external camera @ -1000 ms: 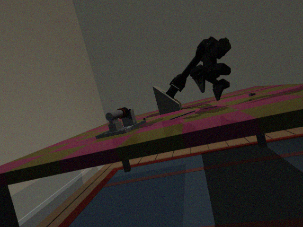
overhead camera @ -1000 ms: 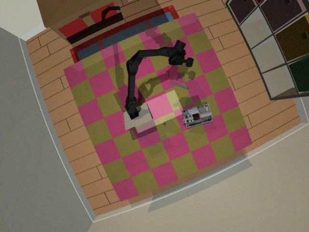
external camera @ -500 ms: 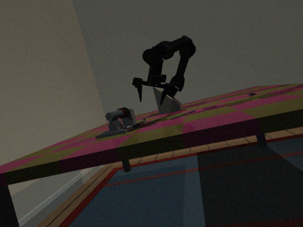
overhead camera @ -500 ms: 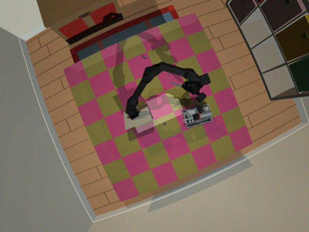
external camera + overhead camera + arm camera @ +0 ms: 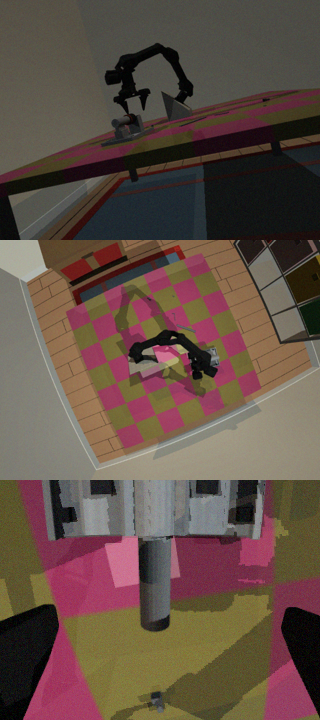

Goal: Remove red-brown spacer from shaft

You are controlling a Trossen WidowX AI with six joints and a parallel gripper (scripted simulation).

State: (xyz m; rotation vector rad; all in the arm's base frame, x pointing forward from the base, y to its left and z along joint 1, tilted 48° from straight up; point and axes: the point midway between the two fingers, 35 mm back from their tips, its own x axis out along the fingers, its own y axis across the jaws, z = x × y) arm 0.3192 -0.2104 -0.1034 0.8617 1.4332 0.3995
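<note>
The grey fixture (image 5: 217, 364) (image 5: 113, 142) (image 5: 52, 510) stands on the checkered table. In the exterior view a thick pale cylinder (image 5: 120, 120) lies level over a low support. A red-brown ring (image 5: 131, 119) and dark parts sit between it and the upright block (image 5: 140, 124). In the wrist view a plain grey shaft end (image 5: 155, 592) sticks out past the fixture's edge, pointing down the picture. My gripper (image 5: 135, 111) (image 5: 172, 618) is open and empty, pointing down above the fixture. Its fingers stand wide on either side of the shaft end, without touching it. The wrist view does not show the ring.
The arm's pale wedge base (image 5: 134, 369) (image 5: 178, 112) stands beside the fixture. A grey rod (image 5: 186, 328) (image 5: 193, 121), a small bent piece (image 5: 174, 316) and a small dark part (image 5: 149, 298) (image 5: 265, 99) lie on the table. Another small piece (image 5: 170, 367) (image 5: 157, 701) lies near the fixture.
</note>
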